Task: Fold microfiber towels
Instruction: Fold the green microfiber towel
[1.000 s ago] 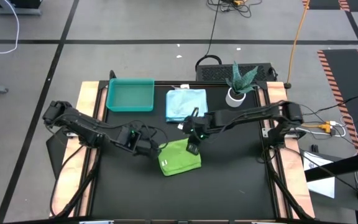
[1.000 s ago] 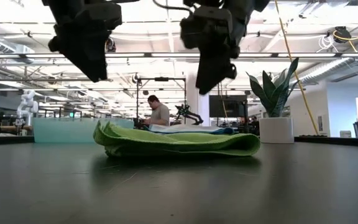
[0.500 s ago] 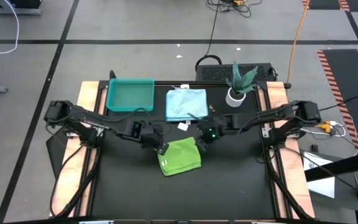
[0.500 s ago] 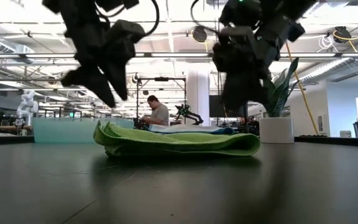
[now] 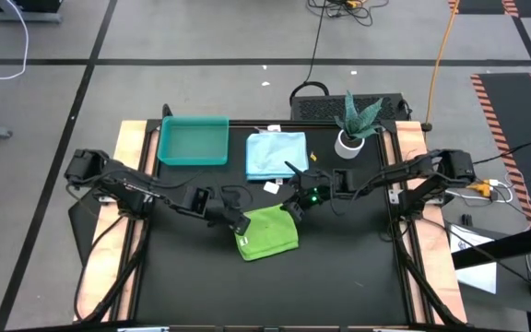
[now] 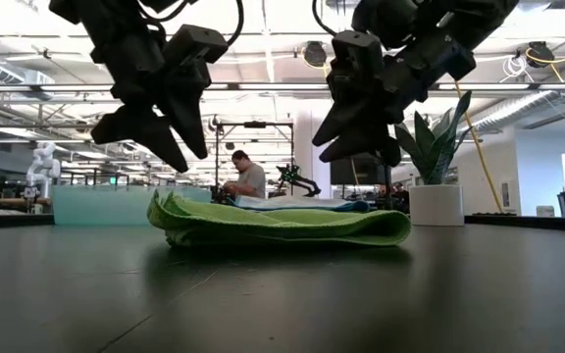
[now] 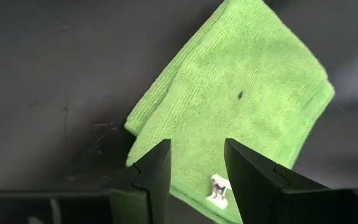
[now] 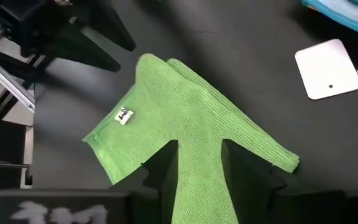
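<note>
Shifted since a second ago: both tools, now off the green towel's two ends.

Black counter (image 5: 339,267) carrying teal tray (image 5: 193,141), pale blue towel (image 5: 277,154), folded green towel (image 5: 267,231) mid-counter, tag half hidden. Left tool (image 7: 194,163) and right tool (image 8: 199,152) hovering just above, prongs narrowly parted, empty.

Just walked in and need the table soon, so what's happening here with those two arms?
The robot is folding microfiber towels. A green towel lies folded on the black table. Both grippers hover just above it with jaws open, holding nothing: the left gripper at its left edge, the right gripper at its far right corner. A pale blue towel lies folded farther back, beside a teal tray and a potted plant.
</note>
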